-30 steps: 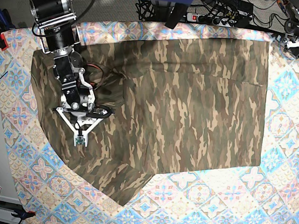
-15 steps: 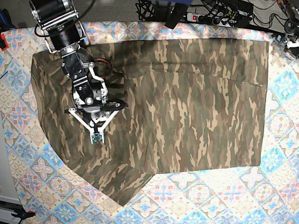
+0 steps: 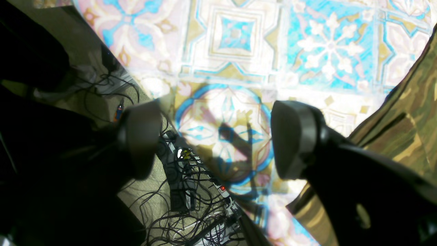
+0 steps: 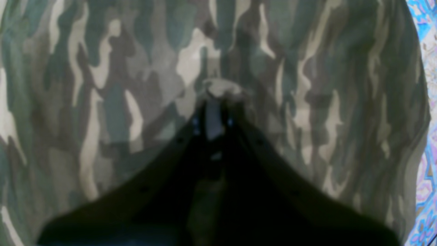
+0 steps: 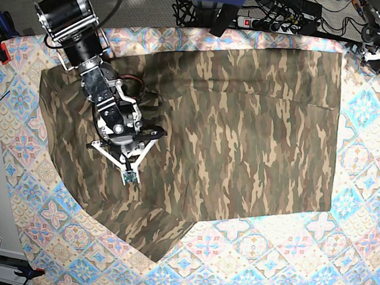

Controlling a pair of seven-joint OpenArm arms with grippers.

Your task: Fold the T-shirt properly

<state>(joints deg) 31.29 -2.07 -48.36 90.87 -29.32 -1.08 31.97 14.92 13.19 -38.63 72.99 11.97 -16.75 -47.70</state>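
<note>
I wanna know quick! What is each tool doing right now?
Left tool: open, empty.
Right tool: shut over the T-shirt; any grip cannot be told.

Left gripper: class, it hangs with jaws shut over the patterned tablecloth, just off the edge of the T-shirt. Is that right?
Not quite. The left gripper has its jaws open, with a clear gap between the fingers, as the left wrist view shows. The rest holds: it hangs over the tablecloth, beside the edge of the T-shirt.
</note>
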